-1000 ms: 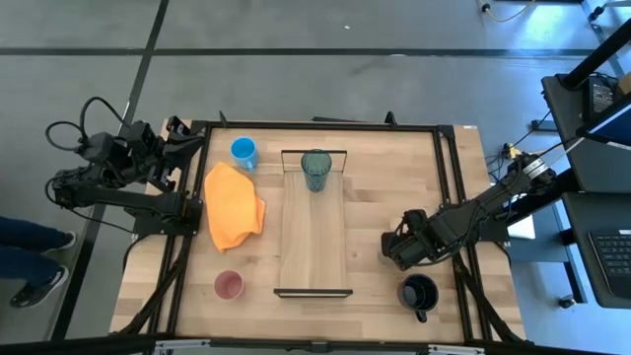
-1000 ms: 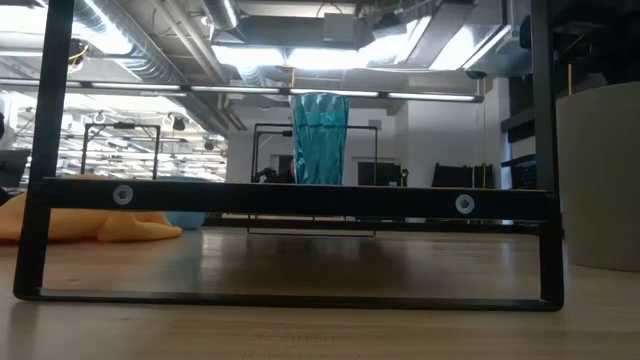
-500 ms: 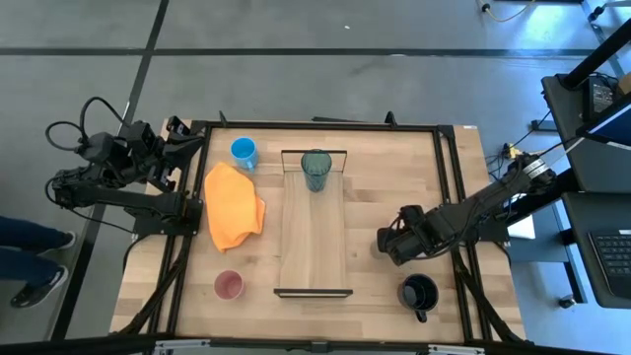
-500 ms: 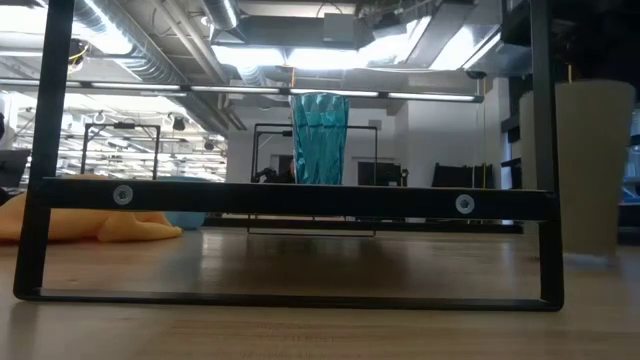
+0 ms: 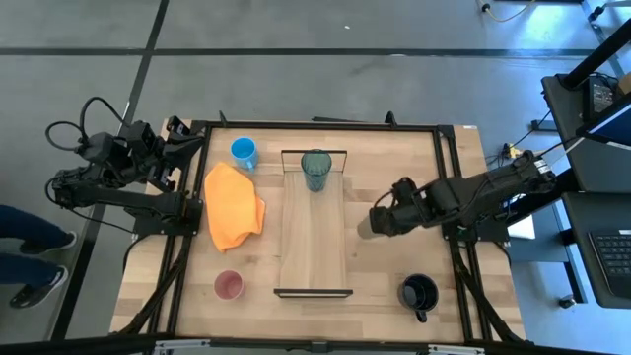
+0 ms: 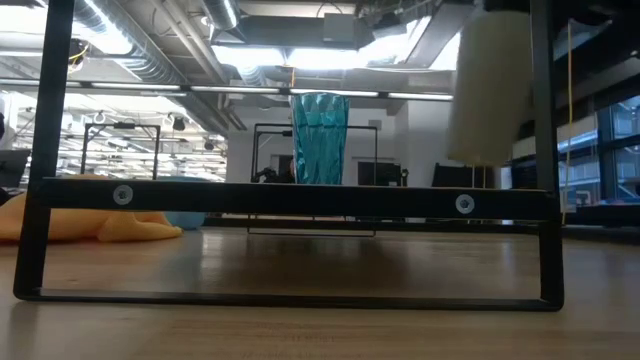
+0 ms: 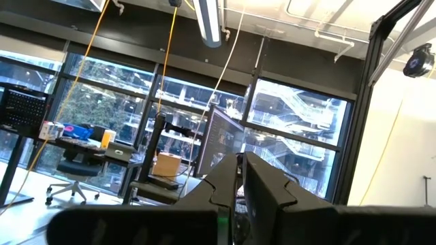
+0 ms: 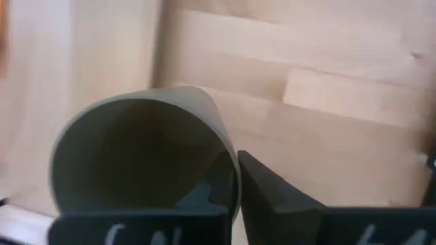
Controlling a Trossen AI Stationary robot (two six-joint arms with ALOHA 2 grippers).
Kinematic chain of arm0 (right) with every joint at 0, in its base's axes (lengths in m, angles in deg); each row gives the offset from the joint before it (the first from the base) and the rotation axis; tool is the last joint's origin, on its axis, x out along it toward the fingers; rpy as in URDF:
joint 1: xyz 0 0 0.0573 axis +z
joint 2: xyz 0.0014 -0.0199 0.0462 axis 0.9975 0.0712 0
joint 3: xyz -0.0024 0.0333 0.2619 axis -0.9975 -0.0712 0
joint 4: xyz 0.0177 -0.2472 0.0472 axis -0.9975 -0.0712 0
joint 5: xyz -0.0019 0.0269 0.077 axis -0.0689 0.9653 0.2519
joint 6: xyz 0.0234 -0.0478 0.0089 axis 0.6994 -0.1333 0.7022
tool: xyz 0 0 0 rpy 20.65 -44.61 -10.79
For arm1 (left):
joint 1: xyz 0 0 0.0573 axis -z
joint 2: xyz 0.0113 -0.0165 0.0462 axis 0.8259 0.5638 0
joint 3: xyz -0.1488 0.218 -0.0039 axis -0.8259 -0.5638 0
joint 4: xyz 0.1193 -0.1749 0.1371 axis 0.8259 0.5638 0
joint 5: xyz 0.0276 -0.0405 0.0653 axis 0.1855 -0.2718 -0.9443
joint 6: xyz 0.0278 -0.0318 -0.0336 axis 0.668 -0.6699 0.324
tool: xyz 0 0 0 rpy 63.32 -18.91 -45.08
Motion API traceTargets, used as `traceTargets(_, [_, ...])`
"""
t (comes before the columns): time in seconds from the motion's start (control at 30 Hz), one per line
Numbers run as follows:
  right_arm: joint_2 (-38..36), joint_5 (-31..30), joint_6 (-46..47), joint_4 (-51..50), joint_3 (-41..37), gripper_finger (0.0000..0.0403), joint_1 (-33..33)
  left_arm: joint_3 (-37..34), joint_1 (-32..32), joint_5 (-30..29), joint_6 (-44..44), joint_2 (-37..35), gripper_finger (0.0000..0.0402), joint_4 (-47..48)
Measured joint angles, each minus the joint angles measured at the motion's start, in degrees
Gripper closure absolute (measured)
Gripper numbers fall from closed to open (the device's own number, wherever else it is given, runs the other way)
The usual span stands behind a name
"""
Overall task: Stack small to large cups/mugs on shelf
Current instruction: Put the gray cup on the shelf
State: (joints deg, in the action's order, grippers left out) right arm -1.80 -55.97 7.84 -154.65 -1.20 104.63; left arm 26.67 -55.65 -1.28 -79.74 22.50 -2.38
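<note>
Now the right fingers point(image 5: 375, 224) clench the rim of the olive cup point(image 5: 369, 227), one finger point(image 8: 272, 197) outside its wall, holding it off the surface point(image 5: 394, 168) just right of the shelf point(image 5: 314, 237). On the shelf's far end stands the teal tumbler point(image 5: 315, 169). Blue mug point(image 5: 244, 152) sits beside the orange cloth point(image 5: 233, 206), pink cup point(image 5: 229, 286) near the front left, black mug point(image 5: 418, 293) front right. Left fingers point(image 7: 240, 190) wait off the surface, pressed together and empty.
</note>
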Motion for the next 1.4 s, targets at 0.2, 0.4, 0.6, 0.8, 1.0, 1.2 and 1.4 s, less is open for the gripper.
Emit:
traceTargets(0.2, [0.4, -1.6, -9.2, 0.2, 4.7, 0.0387, -5.6, 0.0, 0.0, 0.0, 0.0, 0.0, 0.0379, 0.0])
traceTargets(0.4, [4.0, 0.6, -20.1, 1.2, 9.5, 0.0387, -11.3, 0.0, 0.0, 0.0, 0.0, 0.0, 0.0379, 0.0])
traceTargets(0.6, [10.9, 3.5, -31.4, 1.7, 16.6, 0.0387, -15.5, 0.0, 0.0, 0.0, 0.0, 0.0, 0.0379, 0.0])
traceTargets(0.8, [16.7, 4.5, -38.3, 1.7, 24.3, 0.0387, -18.8, 0.0, 0.0, 0.0, 0.0, 0.0, 0.0379, 0.0])
traceTargets(1.0, [23.2, 8.4, -43.1, 1.5, 30.1, 0.0387, -20.4, 0.0, 0.0, 0.0, 0.0, 0.0, 0.0379, 0.0])
traceTargets(1.2, [29.4, 10.5, -46.9, 1.0, 35.7, 0.0387, -21.4, 0.0, 0.0, 0.0, 0.0, 0.0, 0.0379, 0.0])
traceTargets(1.4, [33.6, 10.9, -49.1, -1.2, 40.4, 0.0387, -22.1, 0.0, 0.0, 0.0, 0.0, 0.0, 0.0379, 0.0])
